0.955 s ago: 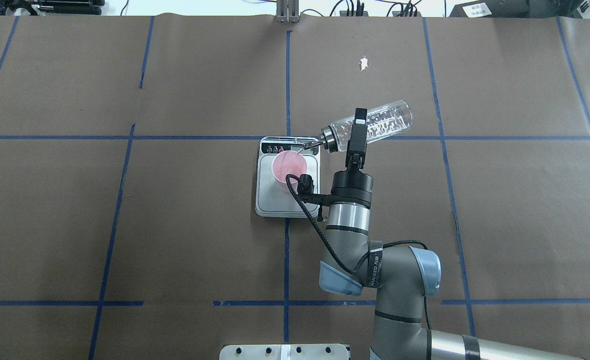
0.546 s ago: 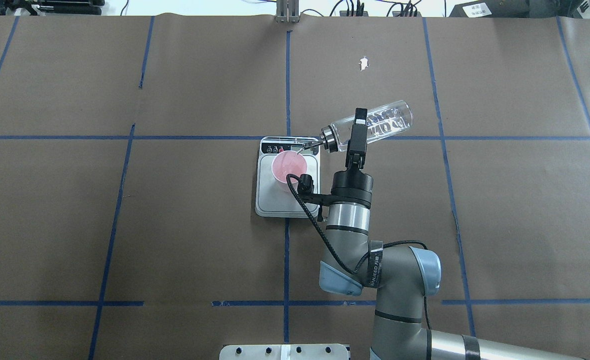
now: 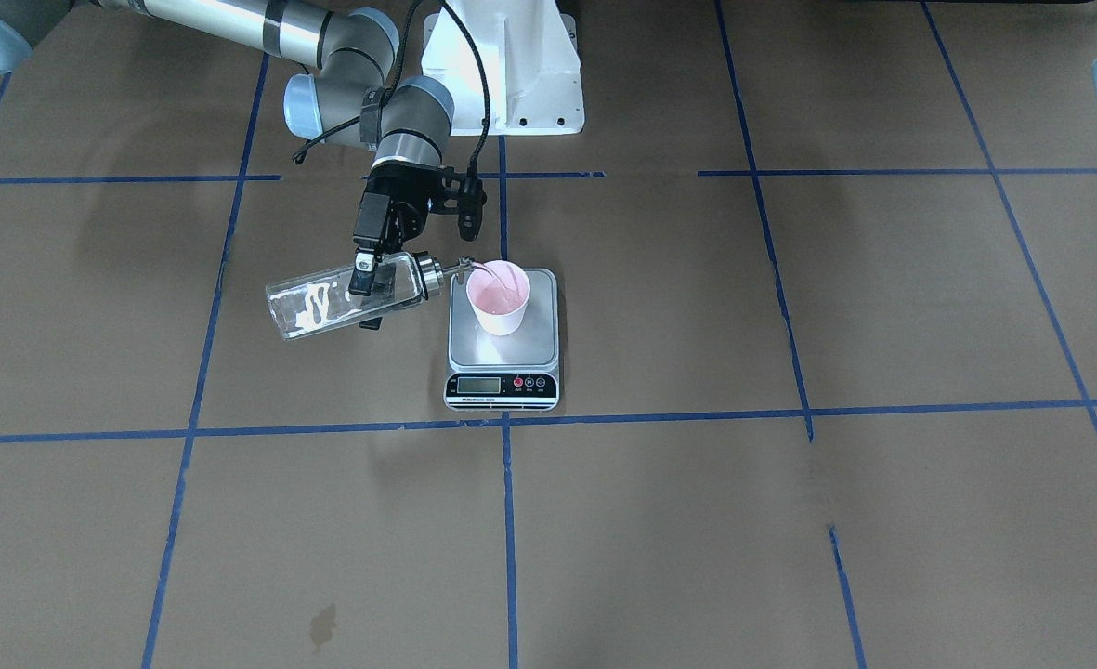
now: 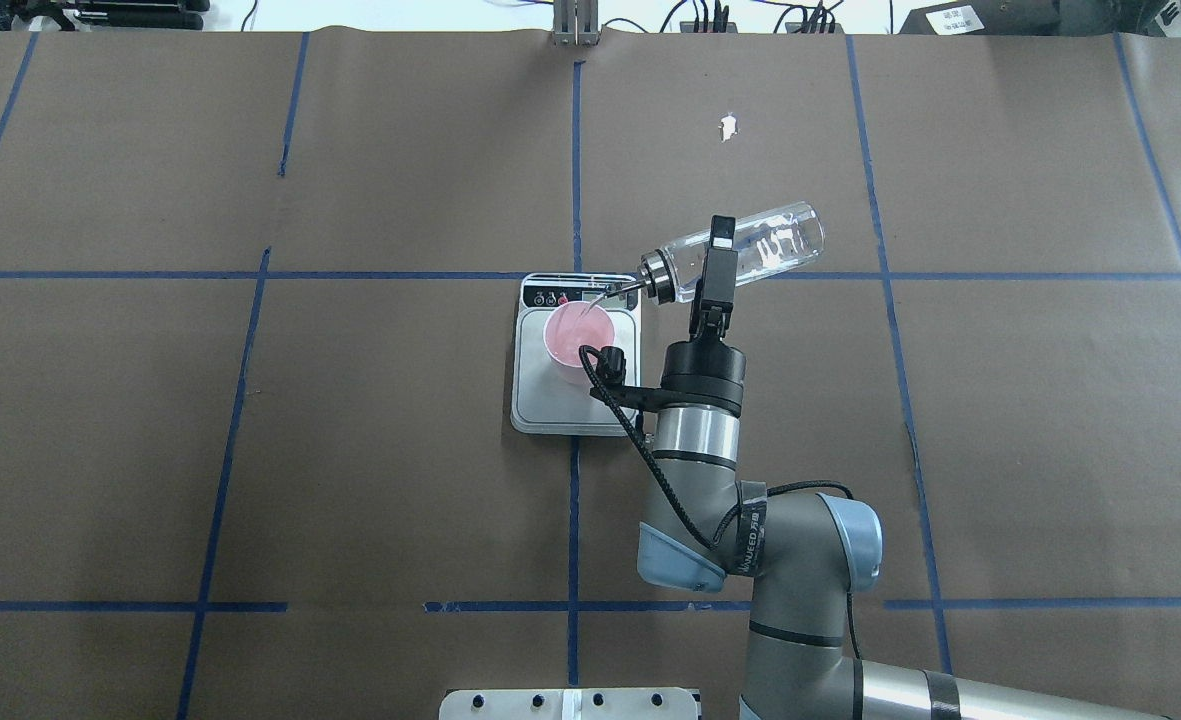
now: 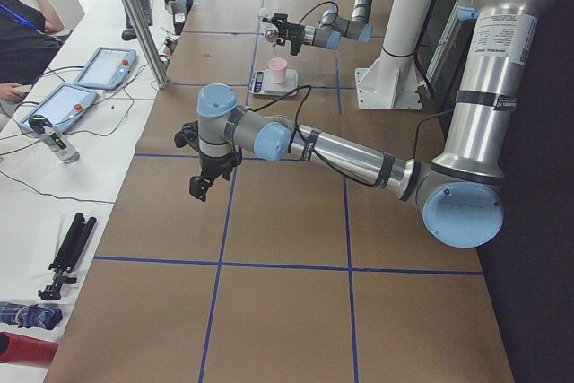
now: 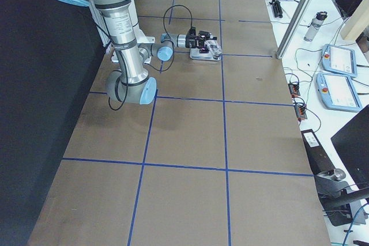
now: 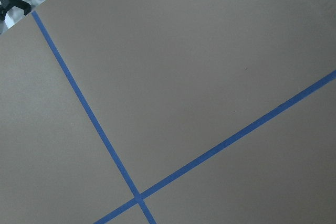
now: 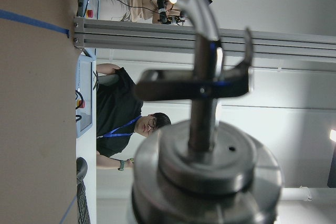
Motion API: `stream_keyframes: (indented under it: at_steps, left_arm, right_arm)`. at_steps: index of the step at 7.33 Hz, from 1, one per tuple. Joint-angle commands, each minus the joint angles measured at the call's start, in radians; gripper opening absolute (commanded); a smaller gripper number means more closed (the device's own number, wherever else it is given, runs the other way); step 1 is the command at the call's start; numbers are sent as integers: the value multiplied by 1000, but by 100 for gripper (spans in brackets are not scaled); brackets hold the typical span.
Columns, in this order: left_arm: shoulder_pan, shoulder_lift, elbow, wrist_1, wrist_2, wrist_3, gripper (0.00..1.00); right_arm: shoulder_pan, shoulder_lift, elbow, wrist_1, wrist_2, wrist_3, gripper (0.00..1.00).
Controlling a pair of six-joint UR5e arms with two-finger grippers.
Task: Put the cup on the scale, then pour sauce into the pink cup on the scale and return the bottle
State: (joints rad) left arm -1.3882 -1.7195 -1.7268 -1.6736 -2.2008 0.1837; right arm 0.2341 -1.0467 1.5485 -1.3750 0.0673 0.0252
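— Now, widest first: a brown paper table [image 4: 250, 450] gridded in blue tape. The left arm [image 5: 341, 145] is well apart from the action, and its left gripper [image 5: 195, 187] hangs over bare paper. Its fingers are apart.

— And the right arm [image 4: 695, 440]?

— It comes in beside the scale [image 4: 570, 405], with the right gripper [image 4: 715, 262] clamped across the glass bottle [image 4: 775, 238] near its neck. The bottle is tipped almost flat, cap end toward the scale.

— So the pink cup [image 4: 578, 335] is in place?

— Upright on the steel platform, toward the display end, so that first step looks done. The spout [image 3: 463, 269] sits just at the cup's rim. In the front view, what looks like a thin stream of clear sauce [image 3: 487, 275] runs into the cup.

— Mid-pour, then.

— That's my read. The next move calls for rolling the wrist back until the bottle stands upright, cutting the stream before the arm travels. The paper cup looks light and the spout is close to its rim, so a nudge could tip it. Then the bottle goes aside, gets set down upright on the table, and the grip lets go.
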Motion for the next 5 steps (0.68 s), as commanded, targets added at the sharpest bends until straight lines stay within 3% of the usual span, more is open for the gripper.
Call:
stream_keyframes:
  at_steps: [1,5]
  left_arm:
    - [0,0,-1,0,0,0,100]
    - [0,0,-7,2,0,-1,100]
  right_arm:
    - [-3,1,1,19,5,4,0]
    - [-9,-6,-1,137,43,27,0]
